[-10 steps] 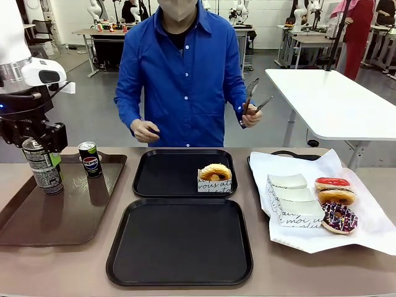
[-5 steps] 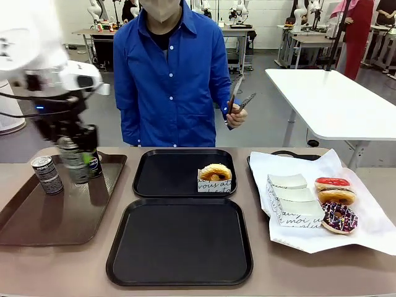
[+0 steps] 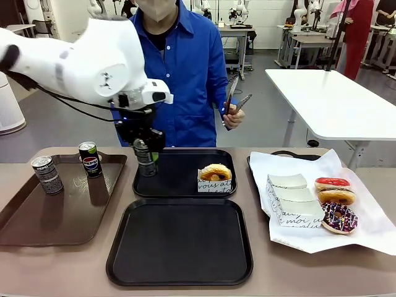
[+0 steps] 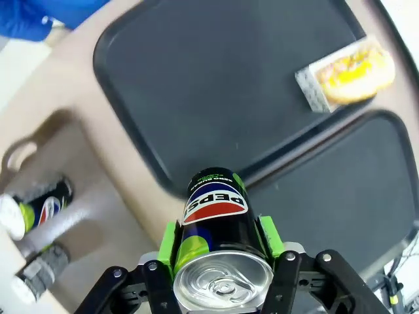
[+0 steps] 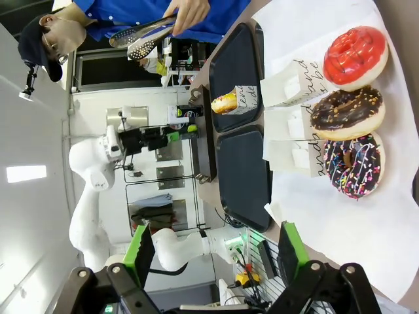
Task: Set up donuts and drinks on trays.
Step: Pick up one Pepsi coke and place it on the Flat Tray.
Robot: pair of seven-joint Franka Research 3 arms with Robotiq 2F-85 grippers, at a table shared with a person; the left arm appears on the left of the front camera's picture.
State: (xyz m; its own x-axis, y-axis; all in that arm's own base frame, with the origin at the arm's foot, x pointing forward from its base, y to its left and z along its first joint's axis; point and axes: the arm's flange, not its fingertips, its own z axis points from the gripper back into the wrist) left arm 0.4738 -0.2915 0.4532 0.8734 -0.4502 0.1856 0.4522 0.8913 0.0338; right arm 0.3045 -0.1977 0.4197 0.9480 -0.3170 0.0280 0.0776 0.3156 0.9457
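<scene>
Left pincer (image 4: 217,254) has the can (image 4: 215,210) clamped between its jaws

Front view across table (image 3: 62,266); left wrist downward, right wrist sideways, sharing sleeved donut (image 3: 215,172)

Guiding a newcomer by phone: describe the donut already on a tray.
Of two black trays mid-table, take the far tray. At its near right corner sits a golden donut, the only one in a printed sleeve; the others lie bare on white paper.
</scene>
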